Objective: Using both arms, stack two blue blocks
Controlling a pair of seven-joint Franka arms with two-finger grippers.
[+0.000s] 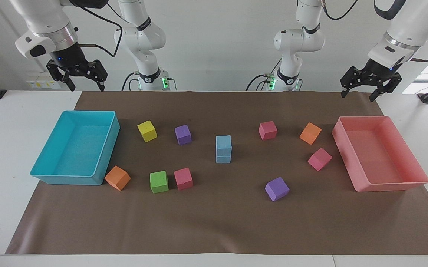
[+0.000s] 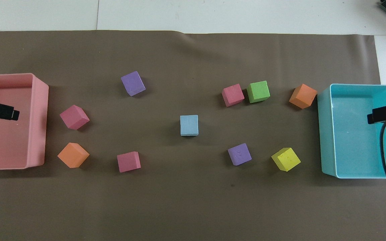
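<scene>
Blue blocks [image 1: 223, 149]: were seen stacked one on the other at the middle of the brown mat [image 1: 214, 222], edges aligned, touched by nothing
Stack from above: only the upper block's top [image 2: 189, 125] was shown, the lower one being hidden under it
Nearest neighbours: a purple cube [image 1: 183, 134] and a pink cube [image 1: 267, 130] were set apart from the stack, toward either end of the table
Left gripper [image 1: 360, 90]: was held high over the pink tray [image 1: 392, 185], fingers spread wide, nothing carried
Right gripper [image 1: 84, 82]: was held high over the turquoise tray [image 1: 67, 180], fingers spread wide, nothing carried
Step in hand: the stacking was judged done, with both arms parked clear
How it is done well: the arms should be kept raised and away from the middle, so the light foam stack is not nudged
</scene>
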